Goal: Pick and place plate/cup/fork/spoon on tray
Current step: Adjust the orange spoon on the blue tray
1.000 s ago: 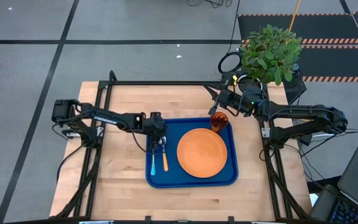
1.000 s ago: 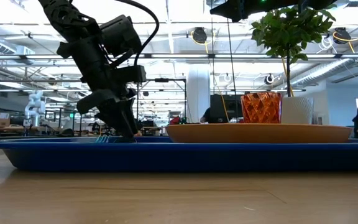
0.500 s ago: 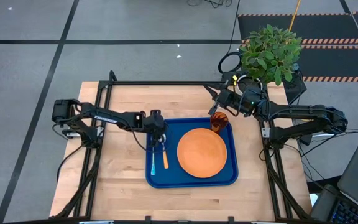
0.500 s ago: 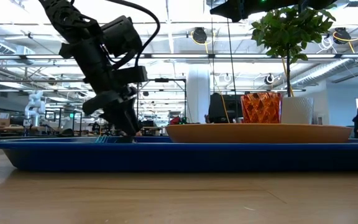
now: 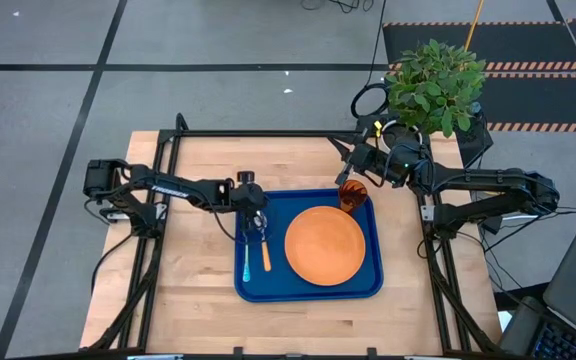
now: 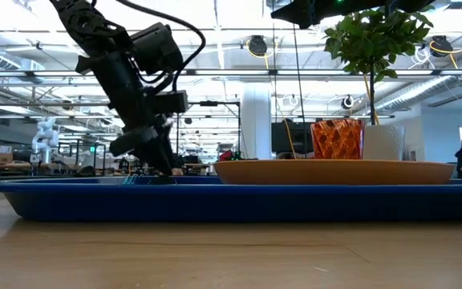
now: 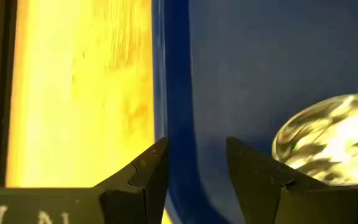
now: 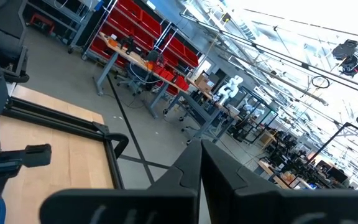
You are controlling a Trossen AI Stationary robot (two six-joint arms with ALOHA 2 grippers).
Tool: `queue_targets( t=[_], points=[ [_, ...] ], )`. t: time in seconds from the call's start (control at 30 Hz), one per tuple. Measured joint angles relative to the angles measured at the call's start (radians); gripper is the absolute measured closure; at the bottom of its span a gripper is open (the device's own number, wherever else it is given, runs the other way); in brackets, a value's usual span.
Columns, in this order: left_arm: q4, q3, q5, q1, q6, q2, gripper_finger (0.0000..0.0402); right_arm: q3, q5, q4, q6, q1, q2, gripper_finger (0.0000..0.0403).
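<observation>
**All four items on tray; left arm clearing the cutlery end**

Findings. The blue tray (image 5: 308,290) carries every item. The orange plate (image 5: 325,244) lies flat in its middle. The orange-red cup (image 5: 354,194) stands upright at the far corner on the right arm's side, touching or just beside the plate's rim. The light-blue fork (image 5: 246,262) and the orange-handled spoon (image 5: 264,250) lie side by side along the end nearer the left arm.

Left gripper (image 5: 255,222): low over the far ends of the fork and spoon, fingers (image 7: 148,171) parted, nothing between them.

Right gripper (image 5: 346,152): held up beyond the far edge of the tray, near the cup and the potted plant (image 5: 434,84), fingers pressed together and empty.

Assessment. Placement appears complete; the step in hand is judged to be the left arm's retreat. It should lift straight up before drawing back, keeping the parted fingers clear of the spoon bowl and the tray rim, so that neither utensil is dragged.

View comparison. The left wrist view alone shows the gap between the fingers, with the tray's rim beneath them and the shiny spoon bowl (image 7: 328,134) just beside one finger. The low view shows the gripper (image 6: 147,156) close above the tray floor, a height the high view cannot give. Only the high view shows the full layout and both arms together.
</observation>
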Motion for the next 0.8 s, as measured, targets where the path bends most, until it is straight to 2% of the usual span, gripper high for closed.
queue_targets(
  t=[0.2, 0.33, 0.8],
  points=[
    [-0.025, 0.000, -0.005, -0.001, -0.020, 0.000, 0.0241, 0.000, 0.000, 0.000, -0.006, 0.000, 0.000, 0.0401],
    [-0.034, 0.000, 0.050, -0.001, -0.041, 0.000, 0.0241, 0.000, 0.000, 0.000, -0.007, 0.000, 0.000, 0.0401],
    [-0.071, 0.000, 0.064, -0.001, -0.057, 0.000, 0.0241, 0.000, 0.000, 0.000, -0.007, 0.000, 0.000, 0.0401]
  ],
)
